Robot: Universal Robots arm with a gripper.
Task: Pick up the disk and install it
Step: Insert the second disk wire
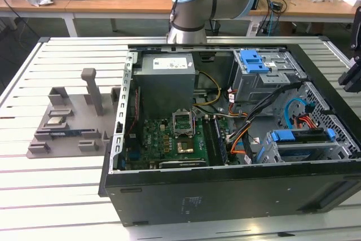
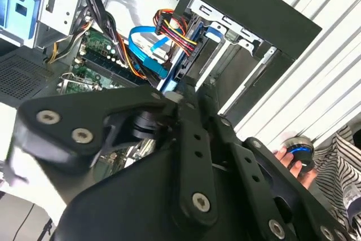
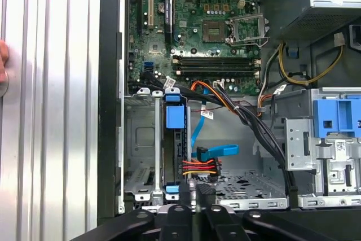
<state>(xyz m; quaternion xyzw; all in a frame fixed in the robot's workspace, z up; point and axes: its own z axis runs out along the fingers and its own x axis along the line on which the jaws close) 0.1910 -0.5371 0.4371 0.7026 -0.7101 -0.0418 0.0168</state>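
Note:
The disk (image 1: 300, 137) sits edge-up in the lower drive cage of the open computer case (image 1: 225, 196), its blue frame showing at both ends. In the first wrist view the disk (image 3: 176, 139) stands in the cage with red, orange and yellow cables plugged into it. My gripper (image 3: 203, 193) hovers just outside that end of the case, its black fingers (image 3: 211, 196) together with nothing between them. The second wrist view shows the gripper (image 2: 183, 91) pointing at the disk (image 2: 189, 55). In the exterior view the gripper (image 1: 350, 80) is at the exterior view's right edge.
A grey power-supply box (image 1: 166, 74), the motherboard (image 1: 169, 139) and a blue clip on the upper cage (image 1: 254, 60) lie inside the case. A grey fixture (image 1: 67, 122) sits on the slatted table at the exterior view's left. A person's hand (image 2: 296, 159) rests on a round button beside the case.

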